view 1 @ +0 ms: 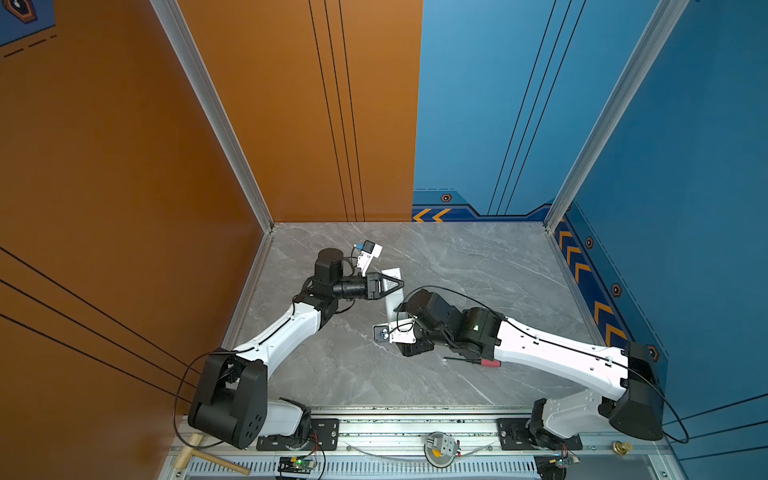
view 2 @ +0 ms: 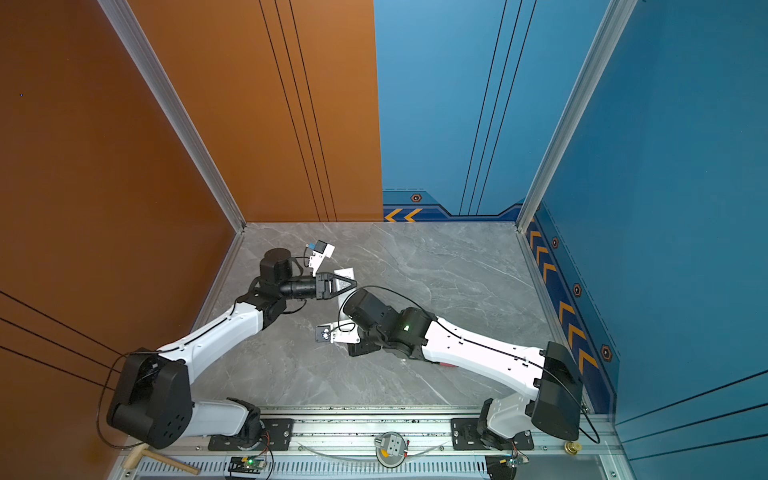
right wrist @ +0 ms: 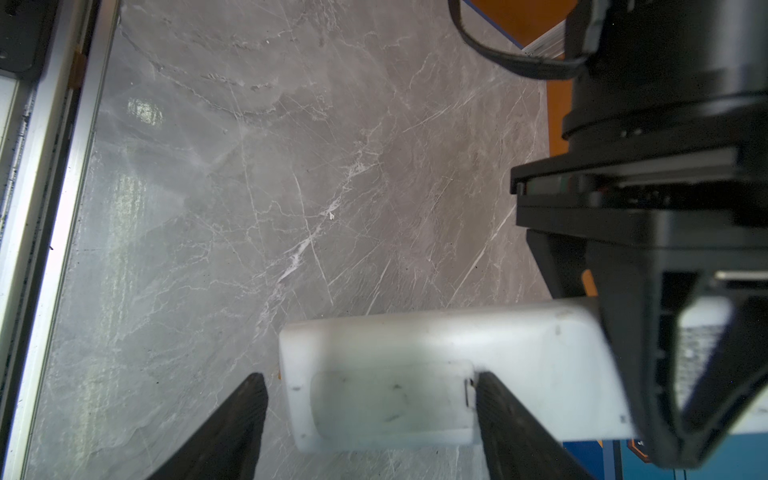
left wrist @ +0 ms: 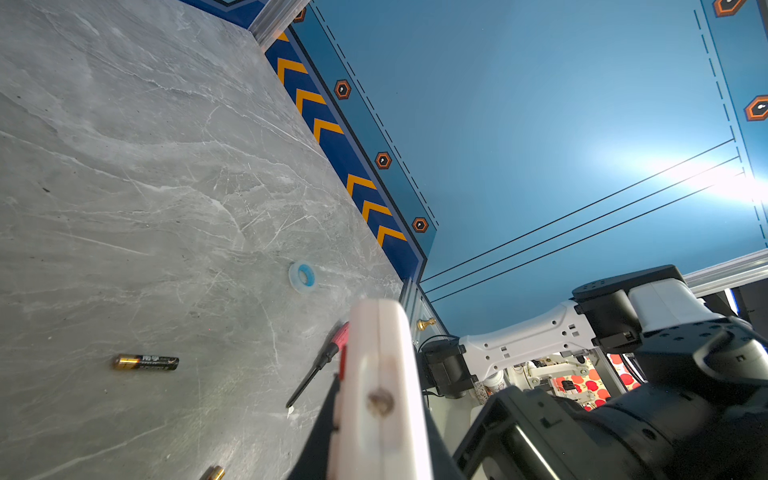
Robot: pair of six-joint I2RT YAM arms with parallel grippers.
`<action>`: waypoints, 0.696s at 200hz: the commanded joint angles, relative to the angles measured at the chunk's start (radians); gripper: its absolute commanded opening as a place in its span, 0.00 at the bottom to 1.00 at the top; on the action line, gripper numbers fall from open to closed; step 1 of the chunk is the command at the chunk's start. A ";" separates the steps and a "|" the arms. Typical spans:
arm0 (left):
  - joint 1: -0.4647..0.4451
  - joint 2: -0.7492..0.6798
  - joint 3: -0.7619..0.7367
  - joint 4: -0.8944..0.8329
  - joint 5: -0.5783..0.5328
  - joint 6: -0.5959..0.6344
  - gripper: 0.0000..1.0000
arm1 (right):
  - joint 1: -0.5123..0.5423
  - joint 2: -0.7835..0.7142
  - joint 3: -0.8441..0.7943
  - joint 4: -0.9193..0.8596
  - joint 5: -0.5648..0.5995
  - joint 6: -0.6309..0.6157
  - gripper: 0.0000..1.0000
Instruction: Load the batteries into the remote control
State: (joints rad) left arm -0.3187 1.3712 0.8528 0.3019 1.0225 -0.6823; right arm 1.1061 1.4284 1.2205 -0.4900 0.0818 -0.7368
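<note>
Here the grey marble table (view 1: 478, 266) has both hands meeting over its middle, slightly toward the left edge. The left hand (view 1: 398, 286) is clamped tight on the remote control (view 1: 391, 301), a long, slim white bar whose long axis runs from the far edge toward the near edge. The right hand (right wrist: 370, 415) is spread wide astride the remote's nearer end and grips nothing. That end shows a plain white back with a blurred, rounded recess. A red-handled screwdriver (left wrist: 320, 361) lies toward the near edge, right of the middle. Two batteries (left wrist: 145, 362), dark with gold ends, lie flat on the table, well apart.
</note>
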 commanded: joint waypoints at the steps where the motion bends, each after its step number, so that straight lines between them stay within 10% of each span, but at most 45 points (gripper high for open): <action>1: 0.016 -0.005 0.016 0.064 -0.001 -0.014 0.00 | 0.019 -0.012 -0.006 -0.121 -0.079 -0.003 0.75; 139: 0.017 0.000 0.014 0.064 -0.006 -0.013 0.00 | 0.023 -0.026 -0.013 -0.117 -0.073 -0.007 0.69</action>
State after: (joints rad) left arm -0.3187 1.3712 0.8528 0.3012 1.0267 -0.6823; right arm 1.1065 1.4139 1.2205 -0.4900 0.0799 -0.7372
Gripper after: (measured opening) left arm 0.207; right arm 0.697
